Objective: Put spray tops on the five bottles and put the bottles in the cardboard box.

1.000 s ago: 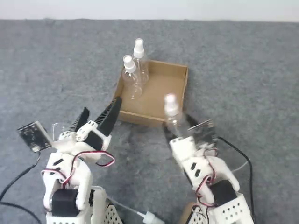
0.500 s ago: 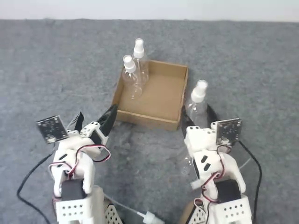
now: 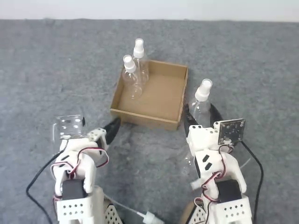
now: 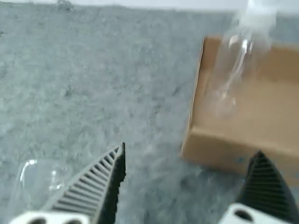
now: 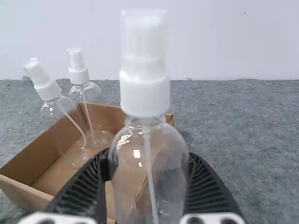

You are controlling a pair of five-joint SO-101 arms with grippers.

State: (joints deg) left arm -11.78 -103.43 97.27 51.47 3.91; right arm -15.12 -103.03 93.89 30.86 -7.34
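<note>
The right gripper point(image 3: 201, 115) clamps a clear round plastic bottle with a white spray top point(image 3: 201, 100), upright, just outside the right wall of the shallow brown cardboard box point(image 3: 145, 119), which lies to its left. Two other capped clear bottles point(image 3: 131, 80) stand in the box's far left corner. The left gripper point(image 4: 190, 150) gapes wide near the box's front left corner.

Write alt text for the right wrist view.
A clear bottle with a white spray top sits gripped in the right gripper. Behind it, two more spray-topped bottles stand in an open cardboard box on grey carpet.
</note>
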